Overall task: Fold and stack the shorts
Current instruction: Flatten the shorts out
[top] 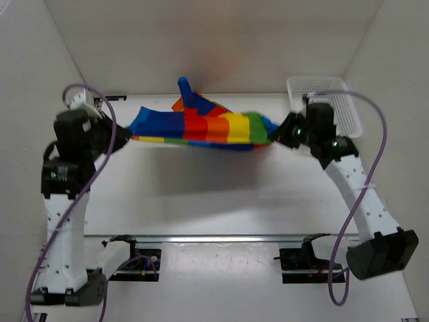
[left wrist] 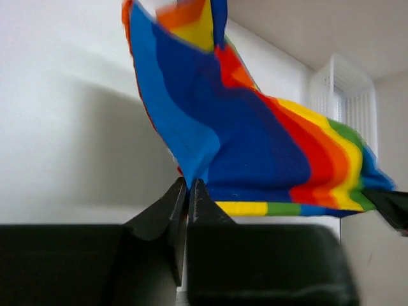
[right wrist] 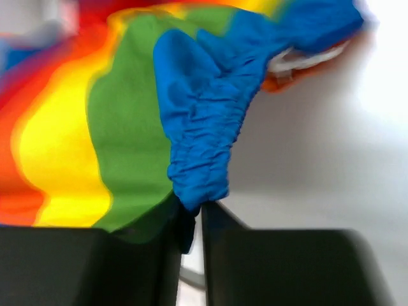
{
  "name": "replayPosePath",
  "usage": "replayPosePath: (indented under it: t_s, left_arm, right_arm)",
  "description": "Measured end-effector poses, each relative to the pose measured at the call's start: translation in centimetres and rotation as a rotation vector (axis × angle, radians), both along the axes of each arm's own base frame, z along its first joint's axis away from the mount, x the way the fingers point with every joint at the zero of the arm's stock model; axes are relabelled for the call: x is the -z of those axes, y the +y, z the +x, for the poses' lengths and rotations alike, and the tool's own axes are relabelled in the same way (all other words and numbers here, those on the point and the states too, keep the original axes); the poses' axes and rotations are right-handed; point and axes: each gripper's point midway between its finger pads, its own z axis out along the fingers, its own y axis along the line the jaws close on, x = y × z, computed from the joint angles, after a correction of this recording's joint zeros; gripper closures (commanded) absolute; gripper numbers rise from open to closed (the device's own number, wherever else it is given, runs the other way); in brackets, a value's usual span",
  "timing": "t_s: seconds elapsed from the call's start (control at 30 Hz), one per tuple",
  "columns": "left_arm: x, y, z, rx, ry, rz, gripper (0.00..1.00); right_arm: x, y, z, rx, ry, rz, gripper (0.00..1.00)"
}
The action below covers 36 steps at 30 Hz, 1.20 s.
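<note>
The rainbow-striped shorts hang stretched in the air between my two grippers, above the table's far half. My left gripper is shut on the blue left corner of the shorts; its jaws pinch the fabric in the left wrist view. My right gripper is shut on the gathered blue waistband at the right end of the shorts, as the right wrist view shows. A blue flap sticks up at the shorts' top middle.
A white plastic mesh basket stands at the back right, just behind my right gripper; it also shows in the left wrist view. White walls enclose the table on the left, back and right.
</note>
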Motion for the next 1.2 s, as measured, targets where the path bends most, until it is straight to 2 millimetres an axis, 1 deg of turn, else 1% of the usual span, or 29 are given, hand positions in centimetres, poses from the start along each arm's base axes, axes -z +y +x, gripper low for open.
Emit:
replayPosePath:
  t_s: [0.03,0.07,0.1,0.13,0.17,0.2,0.23,0.27,0.3,0.33,0.37,0.4,0.43,0.5,0.57,0.6,0.63,0.67,0.7,0.77,0.83,0.9,0.97,1.03,1.07,1.1,1.2]
  left_arm:
    - [2.6,-0.4,-1.1,0.012,0.039,-0.017,0.60]
    - [5.2,-0.6,-1.9,0.019,0.076,-0.025,0.35]
    - [8.9,-0.7,-3.0,0.019,0.159,-0.037,0.07]
    - [12.7,-0.9,-4.1,0.019,0.248,-0.051,0.03]
    - [16.5,-1.1,-5.3,0.013,0.343,-0.066,0.00]
    - [19.9,-1.1,-6.6,0.005,0.451,-0.076,0.00]
    - [22.4,-1.1,-7.8,-0.003,0.539,-0.081,0.00]
    - [24.3,-1.2,-8.9,-0.012,0.616,-0.086,0.00]
    - [25.1,-1.2,-9.7,-0.020,0.663,-0.090,0.04]
    - [25.3,-1.1,-10.0,-0.026,0.678,-0.093,0.08]
    - [25.0,-1.1,-9.9,-0.031,0.671,-0.096,0.20]
    - [24.4,-1.1,-9.6,-0.038,0.658,-0.099,0.28]
    - [23.8,-1.0,-9.3,-0.041,0.642,-0.094,0.33]
    - [22.8,-0.6,-8.5,-0.058,0.613,-0.083,0.42]
    - [22.7,-0.2,-8.1,-0.084,0.615,-0.067,0.40]
    - [23.0,0.1,-8.2,-0.099,0.632,-0.059,0.34]
    - [23.5,0.2,-8.3,-0.112,0.657,-0.055,0.31]
    - [24.2,0.4,-8.4,-0.130,0.685,-0.055,0.25]
    - [24.7,0.4,-8.6,-0.143,0.710,-0.057,0.22]
    - [25.8,0.4,-8.7,-0.168,0.759,-0.073,0.22]
    - [27.2,0.3,-8.8,-0.194,0.808,-0.089,0.27]
    - [29.1,0.2,-8.7,-0.216,0.864,-0.100,0.32]
    - [31.3,0.2,-8.8,-0.237,0.942,-0.102,0.32]
    - [33.7,0.2,-8.9,-0.260,1.031,-0.110,0.31]
    - [34.6,0.2,-8.9,-0.269,1.067,-0.111,0.31]
    - [35.5,0.2,-8.9,-0.279,1.102,-0.111,0.31]
    - [37.3,0.5,-8.6,-0.304,1.158,-0.107,0.31]
  right_arm:
    - [3.1,-0.2,-1.4,0.010,0.057,-0.016,0.60]
    - [6.6,-0.6,-3.1,0.021,0.133,-0.044,0.41]
    - [10.0,-1.2,-4.8,0.035,0.211,-0.073,0.20]
    - [13.2,-1.9,-6.7,0.048,0.291,-0.103,0.15]
    - [15.5,-2.5,-8.5,0.059,0.357,-0.128,0.12]
    - [17.5,-3.3,-10.5,0.070,0.422,-0.154,0.11]
    - [18.5,-3.9,-12.0,0.082,0.464,-0.172,0.09]
    - [18.7,-4.4,-13.0,0.093,0.482,-0.183,0.09]
    - [18.4,-4.8,-13.4,0.104,0.473,-0.187,0.09]
    - [17.7,-4.9,-13.4,0.112,0.449,-0.182,0.09]
    - [17.0,-5.1,-13.4,0.119,0.430,-0.180,0.11]
    - [16.3,-5.1,-13.3,0.124,0.407,-0.175,0.16]
    - [15.6,-5.1,-13.1,0.128,0.387,-0.168,0.21]
    - [15.1,-4.9,-13.1,0.125,0.378,-0.154,0.30]
    - [15.7,-4.5,-13.4,0.118,0.403,-0.132,0.36]
    - [16.3,-4.3,-13.8,0.113,0.425,-0.119,0.38]
    - [17.0,-4.1,-14.3,0.109,0.451,-0.107,0.39]
    - [18.0,-3.8,-15.0,0.100,0.484,-0.087,0.40]
    - [19.1,-3.6,-15.8,0.093,0.519,-0.069,0.40]
    - [21.2,-3.2,-17.6,0.088,0.600,-0.034,0.40]
    - [22.5,-3.0,-18.9,0.091,0.656,-0.008,0.40]
    - [22.6,-2.8,-19.4,0.093,0.669,0.018,0.38]
    - [22.0,-2.4,-19.0,0.090,0.644,0.044,0.36]
    - [21.7,-2.2,-18.8,0.087,0.626,0.062,0.32]
    - [21.6,-2.2,-18.8,0.087,0.624,0.066,0.30]
    - [21.6,-2.1,-18.7,0.087,0.624,0.069,0.24]
    - [21.6,-2.0,-18.7,0.092,0.634,0.075,0.17]
